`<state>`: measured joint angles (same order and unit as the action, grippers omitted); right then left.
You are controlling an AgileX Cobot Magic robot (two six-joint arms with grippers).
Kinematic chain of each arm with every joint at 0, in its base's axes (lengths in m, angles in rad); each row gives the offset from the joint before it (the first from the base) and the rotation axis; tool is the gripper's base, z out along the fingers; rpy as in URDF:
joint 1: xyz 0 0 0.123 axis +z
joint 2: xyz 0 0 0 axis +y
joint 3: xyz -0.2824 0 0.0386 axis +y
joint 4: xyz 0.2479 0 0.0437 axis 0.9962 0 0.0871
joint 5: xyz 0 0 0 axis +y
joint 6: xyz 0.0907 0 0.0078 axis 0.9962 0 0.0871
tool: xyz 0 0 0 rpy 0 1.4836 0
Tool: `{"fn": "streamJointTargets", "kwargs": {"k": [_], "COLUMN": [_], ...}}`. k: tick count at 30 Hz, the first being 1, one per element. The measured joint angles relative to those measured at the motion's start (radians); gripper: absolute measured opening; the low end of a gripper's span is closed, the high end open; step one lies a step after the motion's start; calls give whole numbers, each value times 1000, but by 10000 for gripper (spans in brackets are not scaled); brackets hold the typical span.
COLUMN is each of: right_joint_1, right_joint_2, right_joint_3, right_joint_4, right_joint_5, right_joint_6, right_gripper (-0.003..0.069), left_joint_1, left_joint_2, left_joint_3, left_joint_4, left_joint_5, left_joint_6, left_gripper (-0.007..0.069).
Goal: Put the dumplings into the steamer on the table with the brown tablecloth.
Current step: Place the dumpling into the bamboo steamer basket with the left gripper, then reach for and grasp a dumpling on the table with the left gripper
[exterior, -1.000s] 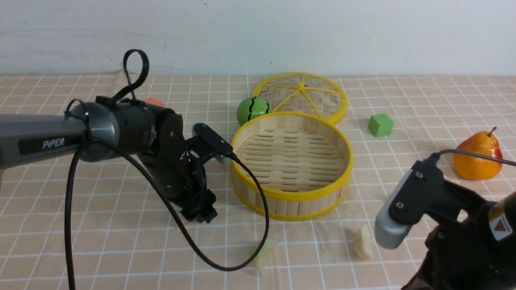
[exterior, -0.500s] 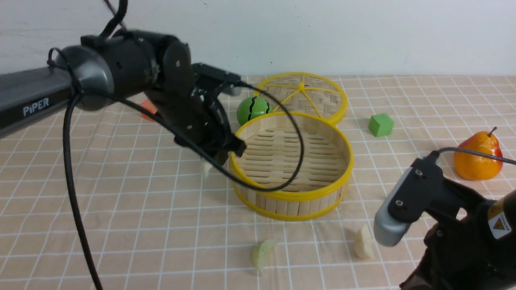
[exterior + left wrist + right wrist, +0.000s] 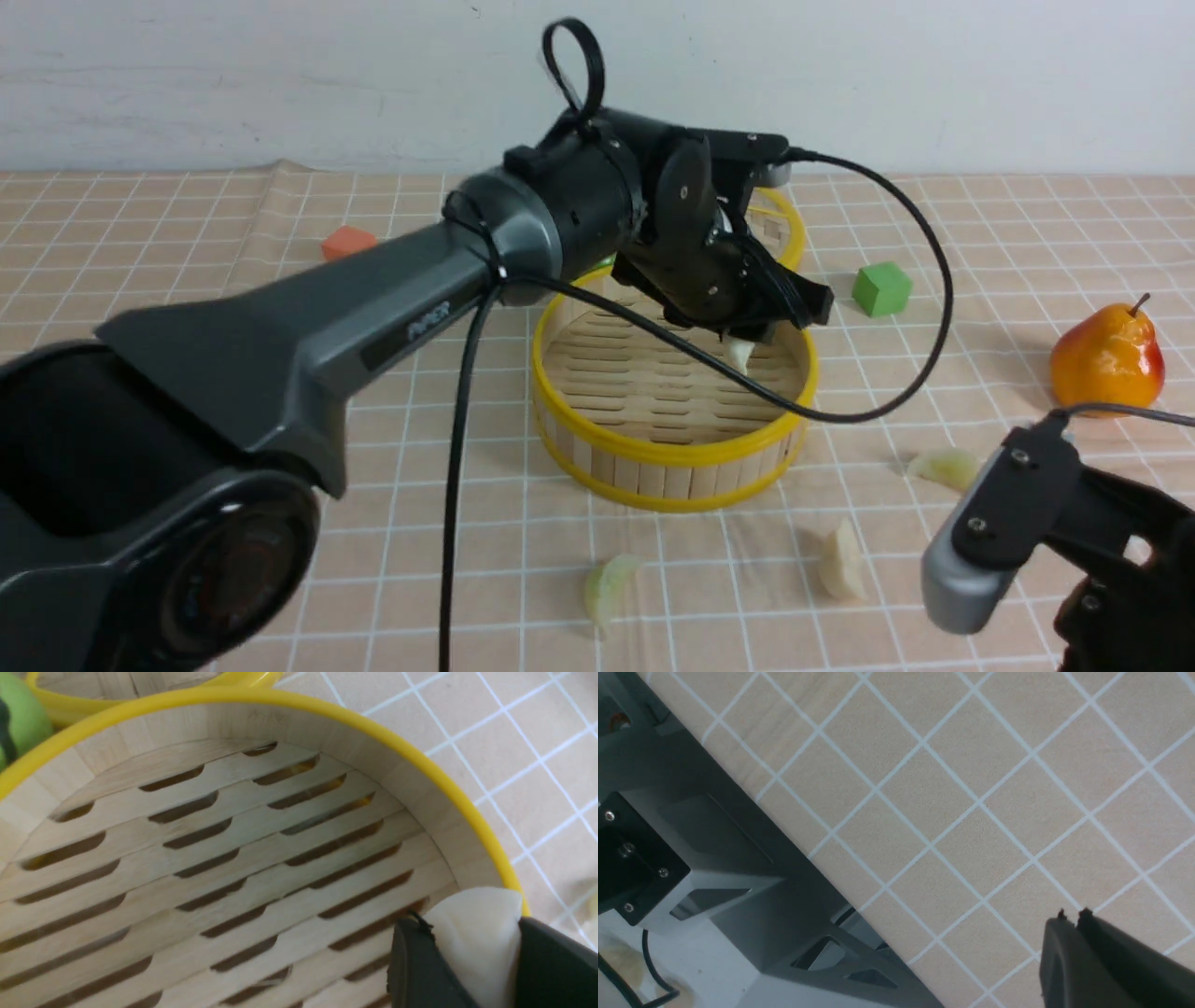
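Soft, even, bright light — only faint shadows lie beside the steamer (image 3: 644,476) and the pear (image 3: 1106,359). The left arm (image 3: 280,355), close to the front lens, looks large and blurred.

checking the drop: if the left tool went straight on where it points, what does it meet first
Probably the steamer floor, close to its wall, with the held dumpling touching first; depth is unclear.

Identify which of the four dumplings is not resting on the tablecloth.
The cream dumpling pinched in the left hand, hanging over the steamer; the other three lie on the tablecloth.
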<state>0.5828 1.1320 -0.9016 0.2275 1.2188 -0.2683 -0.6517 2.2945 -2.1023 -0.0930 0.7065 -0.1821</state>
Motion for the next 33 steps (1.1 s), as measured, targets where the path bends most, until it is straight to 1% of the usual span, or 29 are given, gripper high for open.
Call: {"fn": "streamJointTargets", "kwargs": {"k": [5,9,12,13,15,16,17,19,20,21,25,26,27,30,33], "right_joint_1": [1,1,1,1,1,1,1,1,1,1,1,1,1,1,1], "right_joint_2": [-144,-229,-279,-289,-299,-299,-301,-301,-301,-301,-301,-301,-301,-301,-301], "right_joint_3": [0,0,0,0,0,0,0,0,0,0,0,0,0,0,0], "right_joint_4": [-14,-42,-73,-85,-102,-102,-110,-123,-127,-143,-215,-219,-251,-311,-327], "right_joint_5": [10,23,25,25,25,25,25,24,24,11,-37,-37,-50,-67,-81], "right_joint_6": [0,0,0,0,0,1,6,25,27,48,112,117,155,229,257], "right_gripper": [41,42,42,42,44,45,46,48,48,50,52,52,53,56,59], "left_joint_1": [0,0,0,0,0,0,0,0,0,0,0,0,0,0,0], "left_joint_2": [103,133,139,139,139,138,136,114,114,81,-39,-46,-98,-213,-289], "left_joint_3": [-75,-81,-83,-88,-100,-102,-123,-163,-163,-200,-226,-226,-215,-154,-64], "left_joint_4": [32,68,93,101,121,121,132,134,134,134,134,134,137,144,157], "left_joint_5": [-20,-28,-32,-25,-4,3,37,121,121,205,340,340,384,467,527], "left_joint_6": [-22,-24,-25,-25,-25,-25,-25,-25,-25,-25,-25,-25,-25,-25,-25], "left_gripper": [237,239,291,339,398,412,459,516,516,543,554,554,554,553,553]}}
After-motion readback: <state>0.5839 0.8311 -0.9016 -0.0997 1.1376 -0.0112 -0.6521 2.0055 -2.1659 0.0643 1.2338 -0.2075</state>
